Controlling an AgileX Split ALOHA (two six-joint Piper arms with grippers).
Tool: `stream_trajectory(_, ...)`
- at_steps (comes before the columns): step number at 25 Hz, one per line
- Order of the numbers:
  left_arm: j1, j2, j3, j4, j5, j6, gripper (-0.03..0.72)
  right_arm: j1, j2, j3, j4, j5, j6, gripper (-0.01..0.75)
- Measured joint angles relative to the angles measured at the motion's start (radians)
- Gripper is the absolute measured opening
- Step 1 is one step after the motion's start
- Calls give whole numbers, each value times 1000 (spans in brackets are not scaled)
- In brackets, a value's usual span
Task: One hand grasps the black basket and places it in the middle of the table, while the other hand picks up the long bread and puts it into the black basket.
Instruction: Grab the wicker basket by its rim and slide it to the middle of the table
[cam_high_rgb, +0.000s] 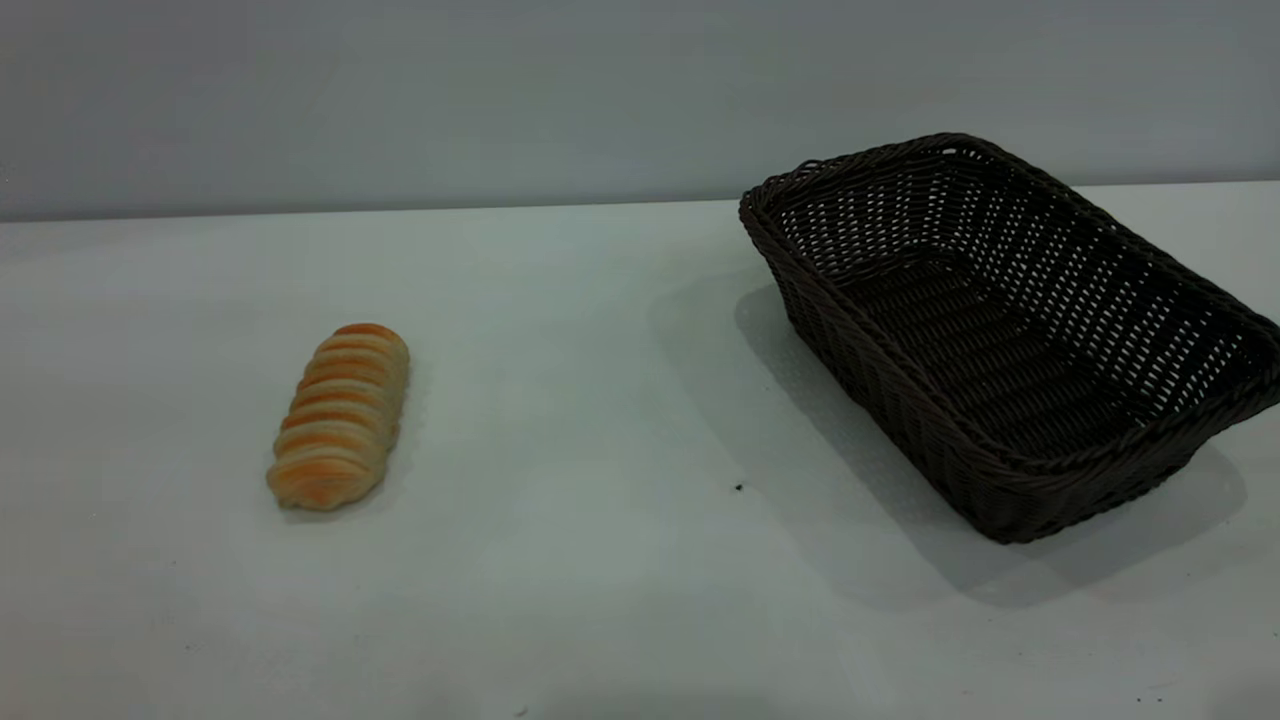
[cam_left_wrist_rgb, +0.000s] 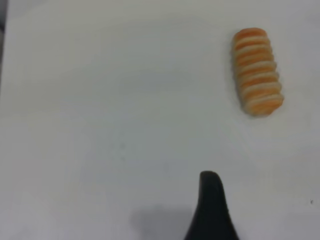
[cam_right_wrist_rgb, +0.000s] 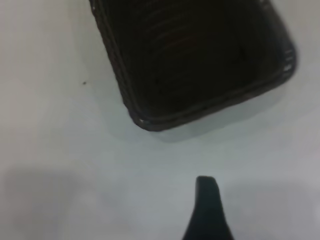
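Observation:
The long bread (cam_high_rgb: 340, 415), a golden-orange ridged loaf, lies on the white table (cam_high_rgb: 600, 400) at the left; it also shows in the left wrist view (cam_left_wrist_rgb: 257, 71). The black basket (cam_high_rgb: 1010, 330), a big dark woven one, stands empty at the right, angled, partly past the picture's right edge; it also shows in the right wrist view (cam_right_wrist_rgb: 192, 55). Neither arm shows in the exterior view. My left gripper (cam_left_wrist_rgb: 210, 200) is a single dark shape above bare table, well apart from the bread. My right gripper (cam_right_wrist_rgb: 206, 200) is a dark shape above bare table, short of the basket's near rim.
A grey wall rises behind the table's far edge (cam_high_rgb: 400, 212). A tiny dark speck (cam_high_rgb: 738, 487) lies on the table between bread and basket. A wide stretch of bare tabletop separates the two.

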Motion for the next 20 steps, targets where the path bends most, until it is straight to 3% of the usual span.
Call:
stream_trajectory(9, 0, 251, -21, -118, -231, 135, 591, 0, 517, -8, 381, -226, -38, 595)
stream_trajectory(20, 0, 278, -21, -176, -258, 189, 591, 0, 912, -63, 764, -424, -50, 592)
